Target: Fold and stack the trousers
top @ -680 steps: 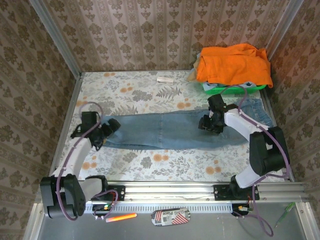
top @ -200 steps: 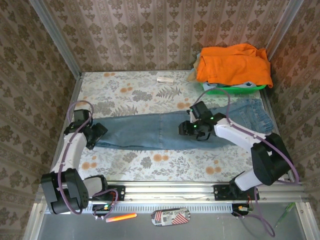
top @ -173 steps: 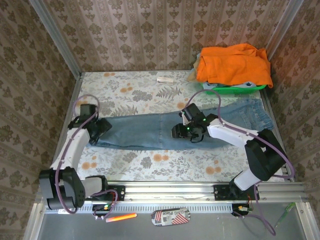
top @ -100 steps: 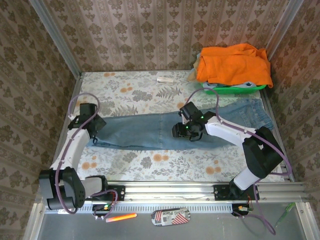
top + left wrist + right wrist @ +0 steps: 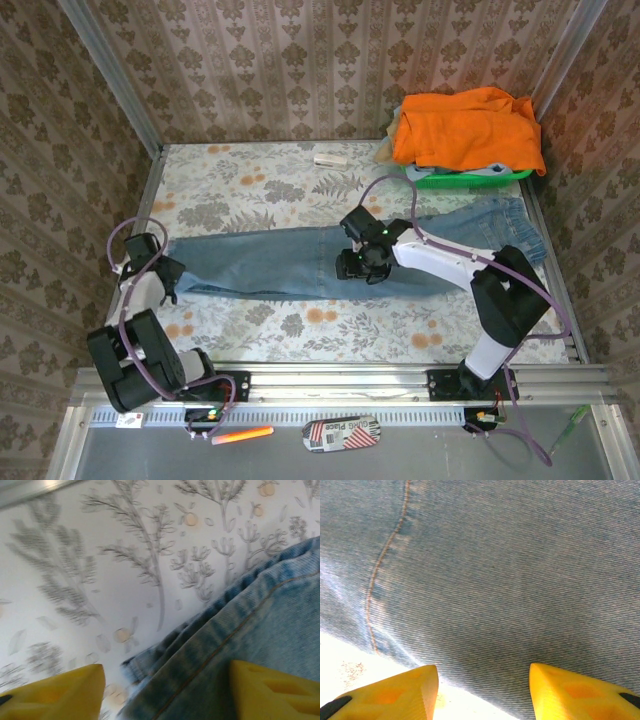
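**Jeans flat on the counter, both sets of fingers apart**

Nearest, in front of the rail (image 5: 400, 378): an orange stick (image 5: 240, 435) and a striped pouch (image 5: 341, 432), side by side and well apart from the cloth.

Next, across the flowered counter (image 5: 260, 190): the trousers (image 5: 290, 262). Blue denim, laid flat and lengthwise, hems to the left, waist to the right near the counter's right edge.

At the hem end: the left fingers (image 5: 165, 273), low by the cloth's left tip. From the left wrist: yellow fingertips (image 5: 50, 692) spread wide, with the hem corner and its stitched edge between them and flowered counter beyond. Clamped on nothing. Touching the denim or just above it: cannot tell.

At mid-length, on the near edge of the legs: the right fingers (image 5: 358, 265). From the right wrist: both yellow tips apart here too. Ahead of them, plain denim with one orange-stitched seam. At the lower left, a strip of bare counter below the cloth's edge. Gripping nothing.

Farther back, close to the rear wall: a small white object (image 5: 328, 158), alone on the counter.

In the far right corner: a green basket (image 5: 470, 181) heaped with orange cloth (image 5: 465, 125), just behind the waist of the trousers.
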### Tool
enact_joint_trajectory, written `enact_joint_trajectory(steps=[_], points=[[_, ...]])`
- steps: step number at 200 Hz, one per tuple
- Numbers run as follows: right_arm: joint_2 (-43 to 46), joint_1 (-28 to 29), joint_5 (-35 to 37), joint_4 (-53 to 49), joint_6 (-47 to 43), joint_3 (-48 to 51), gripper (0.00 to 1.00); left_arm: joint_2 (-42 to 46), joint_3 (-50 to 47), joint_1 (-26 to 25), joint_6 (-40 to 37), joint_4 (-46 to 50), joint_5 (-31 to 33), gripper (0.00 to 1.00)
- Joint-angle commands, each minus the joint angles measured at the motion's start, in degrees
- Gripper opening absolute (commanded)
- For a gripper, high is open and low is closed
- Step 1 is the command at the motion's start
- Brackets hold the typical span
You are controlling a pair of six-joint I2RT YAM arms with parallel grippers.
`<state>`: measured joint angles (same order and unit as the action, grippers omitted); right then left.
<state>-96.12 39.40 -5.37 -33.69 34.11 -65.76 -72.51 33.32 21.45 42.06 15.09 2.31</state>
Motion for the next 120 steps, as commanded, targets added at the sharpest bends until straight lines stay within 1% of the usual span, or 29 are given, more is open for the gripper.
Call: enact_joint_trajectory(steps=[1,14,25,30,46,58,62,66,71,75,79,103,120], points=[[-0.35,0.42,3.06,-3.79,0.73,-2.45,0.53,-3.00,-2.82,1.95,0.27,-9.55,-10.30,0.63],[0.05,0.42,3.53,-4.18,0.50,-2.51,0.53,-3.77,-4.14,2.53,0.43,-12.54,-13.30,0.60],[0.14,0.50,3.93,-4.21,0.27,-2.37,0.53,-3.46,-4.97,2.61,0.81,-13.81,-14.66,0.48],[0.03,0.45,3.96,-4.17,0.26,-2.36,0.53,-3.11,-5.02,2.62,0.92,-13.71,-14.90,0.45],[-0.43,0.51,3.46,-3.87,0.17,-2.19,0.53,-0.56,-4.59,2.58,0.51,-11.56,-14.71,0.44],[-0.51,0.59,3.13,-3.49,0.26,-1.86,0.53,2.17,-3.65,2.63,-0.56,-8.12,-12.96,0.47],[-0.53,0.59,3.02,-3.23,0.30,-1.76,0.53,3.19,-3.20,2.62,-1.09,-7.00,-12.30,0.52],[-0.60,0.59,2.91,-3.13,0.26,-1.66,0.53,4.08,-2.82,2.55,-1.66,-5.83,-11.54,0.58],[-0.60,0.59,2.82,-3.05,0.31,-1.66,0.53,5.09,-2.23,2.56,-2.09,-4.11,-10.55,0.69],[-0.72,0.59,2.70,-2.88,0.30,-1.71,0.53,5.80,-1.71,2.55,-2.44,-2.86,-9.86,0.76],[-0.80,0.59,2.59,-2.79,0.27,-1.66,0.53,6.45,-1.31,2.53,-2.85,-1.80,-9.31,0.78],[-1.47,0.68,2.20,-2.61,-0.08,-2.12,0.53,8.58,-0.96,2.13,-3.70,0.33,-8.64,0.80],[-1.72,0.77,1.85,-2.70,-0.07,-2.36,0.53,8.06,-1.71,1.67,-3.40,-0.29,-8.97,0.77]])
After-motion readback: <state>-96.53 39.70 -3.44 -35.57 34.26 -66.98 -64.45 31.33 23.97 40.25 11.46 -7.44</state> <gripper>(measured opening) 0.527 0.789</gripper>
